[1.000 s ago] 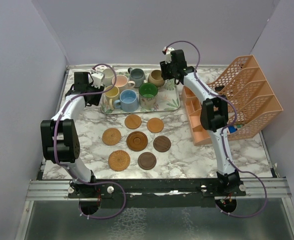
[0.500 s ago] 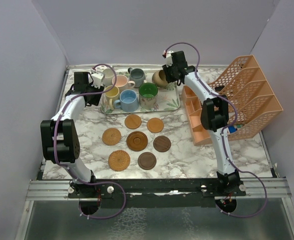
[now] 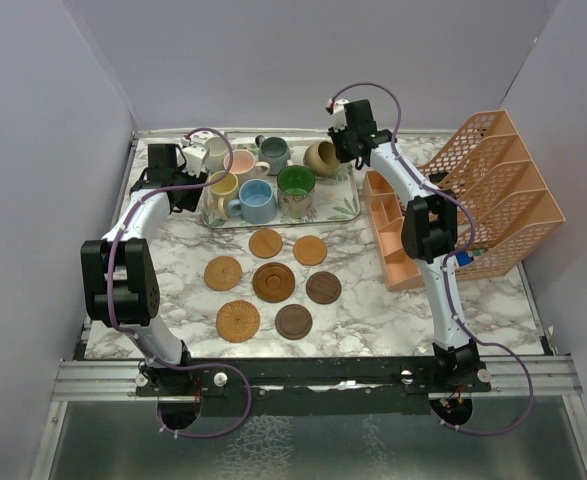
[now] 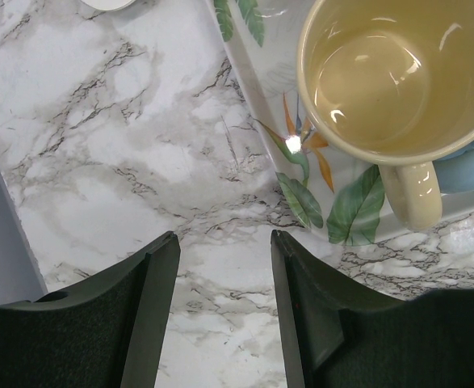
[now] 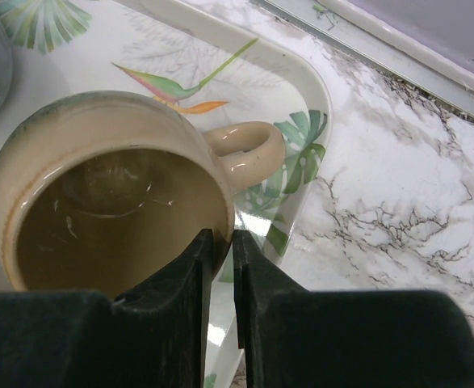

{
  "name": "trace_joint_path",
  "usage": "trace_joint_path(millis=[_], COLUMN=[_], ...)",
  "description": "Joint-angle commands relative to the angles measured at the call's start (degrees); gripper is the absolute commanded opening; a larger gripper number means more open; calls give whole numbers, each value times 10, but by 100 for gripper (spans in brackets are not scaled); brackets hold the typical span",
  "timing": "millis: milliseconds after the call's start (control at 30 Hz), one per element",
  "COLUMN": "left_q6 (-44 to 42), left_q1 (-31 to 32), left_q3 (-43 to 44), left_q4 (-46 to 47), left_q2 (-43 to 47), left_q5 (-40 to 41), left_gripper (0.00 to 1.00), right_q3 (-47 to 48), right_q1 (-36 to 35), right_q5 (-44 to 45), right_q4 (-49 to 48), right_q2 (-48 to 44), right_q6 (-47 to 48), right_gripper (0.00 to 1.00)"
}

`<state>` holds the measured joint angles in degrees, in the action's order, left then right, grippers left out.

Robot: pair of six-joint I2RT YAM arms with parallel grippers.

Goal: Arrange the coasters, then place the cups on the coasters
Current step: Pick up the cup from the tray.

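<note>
Tan ceramic mug [image 5: 107, 202] on leaf-patterned tray [image 5: 245, 73]; right hand [image 5: 220, 242] directly above, jaws narrow across its near rim, apparently pinching it; handle [image 5: 245, 149] just beside the grip.

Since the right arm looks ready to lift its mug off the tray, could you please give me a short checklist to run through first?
1. Grip: right gripper shut on the tan mug wall, one finger inside, one outside: ok.
2. Grip firm enough to lift: cannot tell.
3. Room to lift: grey-blue mug stands apart from the tan mug: ok.
4. Landing spots: all seven coasters lie bare on the table: ok.
5. Other arm: left gripper open, empty, beside the tray, out of the way: ok.
</note>
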<state>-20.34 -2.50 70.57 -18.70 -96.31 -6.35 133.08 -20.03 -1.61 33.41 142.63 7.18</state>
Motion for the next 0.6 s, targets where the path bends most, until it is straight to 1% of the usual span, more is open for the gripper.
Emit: trace_joint_path(millis=[0,267,433,567], left_q6=[-7,-11,-10,-11], left_q1=[-2,-2,-2,-2], left_q3=[-5,-6,-6,-5], left_q4=[4,5,6,5], left_q2=[3,-1,-4,-5], left_q5=[12,14,13,14], left_gripper=[53,53,53,53], right_q3=[19,19,21,27], right_q1=[-1,-2,-5,-10], right_q5=[-31,-116,-139,-137], right_q4=[-12,-12,-14,-15], right_q2=[12,14,12,9], right_q6=[16,33,52,61], right_gripper=[15,15,15,17])
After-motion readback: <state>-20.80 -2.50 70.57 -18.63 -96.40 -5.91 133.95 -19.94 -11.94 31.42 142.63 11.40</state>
